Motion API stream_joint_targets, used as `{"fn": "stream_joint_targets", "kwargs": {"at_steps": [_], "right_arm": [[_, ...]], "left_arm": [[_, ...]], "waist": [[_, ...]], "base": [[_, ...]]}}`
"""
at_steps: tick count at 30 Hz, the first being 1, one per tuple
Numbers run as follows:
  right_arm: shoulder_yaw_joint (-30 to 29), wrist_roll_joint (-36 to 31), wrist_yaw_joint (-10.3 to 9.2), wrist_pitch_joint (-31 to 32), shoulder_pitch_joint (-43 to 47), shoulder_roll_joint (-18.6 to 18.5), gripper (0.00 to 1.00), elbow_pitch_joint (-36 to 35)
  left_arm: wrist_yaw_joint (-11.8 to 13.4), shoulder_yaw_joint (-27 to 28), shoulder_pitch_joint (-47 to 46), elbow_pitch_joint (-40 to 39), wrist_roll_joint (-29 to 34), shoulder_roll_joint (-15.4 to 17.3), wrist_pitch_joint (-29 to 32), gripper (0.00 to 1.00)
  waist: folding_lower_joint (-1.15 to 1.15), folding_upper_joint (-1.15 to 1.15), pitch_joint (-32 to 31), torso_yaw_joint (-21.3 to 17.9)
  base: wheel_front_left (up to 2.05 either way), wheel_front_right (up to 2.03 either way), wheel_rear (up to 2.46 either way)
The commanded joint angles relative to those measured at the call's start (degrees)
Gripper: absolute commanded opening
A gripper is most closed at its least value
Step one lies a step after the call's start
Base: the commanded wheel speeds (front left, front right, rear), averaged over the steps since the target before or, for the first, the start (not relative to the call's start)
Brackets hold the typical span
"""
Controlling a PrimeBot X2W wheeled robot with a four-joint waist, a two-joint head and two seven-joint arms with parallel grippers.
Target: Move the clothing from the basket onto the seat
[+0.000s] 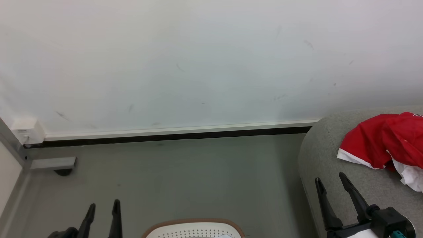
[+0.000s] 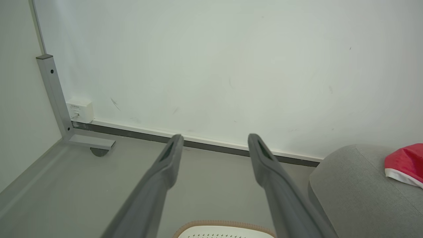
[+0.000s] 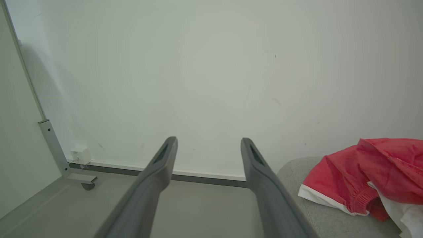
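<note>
Red clothing [image 1: 386,142] with white hem bands lies crumpled on the grey seat [image 1: 325,148] at the right, also seen as clothing [image 3: 363,175] on the seat [image 3: 297,172] and as a red corner of clothing [image 2: 404,163] on the seat [image 2: 357,188]. The basket [image 1: 195,228], off-white with a brown rim, peeks in at the bottom middle; its inside is hidden. The basket rim [image 2: 224,228] sits below my left fingers. My left gripper [image 1: 103,205] is open left of the basket. My right gripper [image 1: 330,180] is open over the seat's near edge, left of the clothing. Both wrist views show spread, empty fingers.
A white wall with a dark baseboard [image 1: 172,135] closes off the back. A small white box [image 1: 28,130] and a grey metal frame foot with a caster [image 1: 54,163] stand at the far left corner. Grey floor [image 1: 185,178] stretches between the frame and the seat.
</note>
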Motion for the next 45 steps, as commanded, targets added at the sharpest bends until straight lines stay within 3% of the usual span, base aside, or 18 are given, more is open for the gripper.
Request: {"fn": "stream_joint_targets", "kwargs": {"at_steps": [1,14,15,18,45], "right_arm": [[-0.17,-0.05,-0.15,-0.17,-0.07,0.14,1.00,0.27],[0.84,0.50,-0.15,-0.33,-0.73,0.08,1.00,1.65],[0.80,0.33,0.00,-0.17,-0.20,0.39,0.00,1.44],[0.83,0.56,0.00,-0.11,1.00,0.78,0.00,2.69],[-4.14,25.79,-0.03,6.06,-0.12,1.07,0.00,2.33]], "left_arm": [[-0.34,0.47,0.08,0.11,0.70,-0.12,-0.04,1.00],[-3.39,2.52,-1.14,1.62,3.00,-2.17,-0.04,1.00],[-3.38,2.47,-0.85,1.54,2.48,-2.18,0.02,0.00],[-3.42,2.25,-0.03,2.94,2.19,-2.75,0.14,0.00],[-5.72,6.05,-3.13,3.13,-20.34,-4.70,7.12,0.00]], "waist": [[0.00,0.00,0.03,-0.09],[0.00,0.00,0.25,-0.38],[0.00,0.00,0.26,-0.38],[0.00,0.00,0.27,-0.39],[0.00,0.00,0.91,-0.30]], "base": [[0.00,0.00,0.00],[0.00,0.00,0.00],[0.00,0.00,0.00],[0.00,0.00,0.00],[0.00,0.00,0.00]]}}
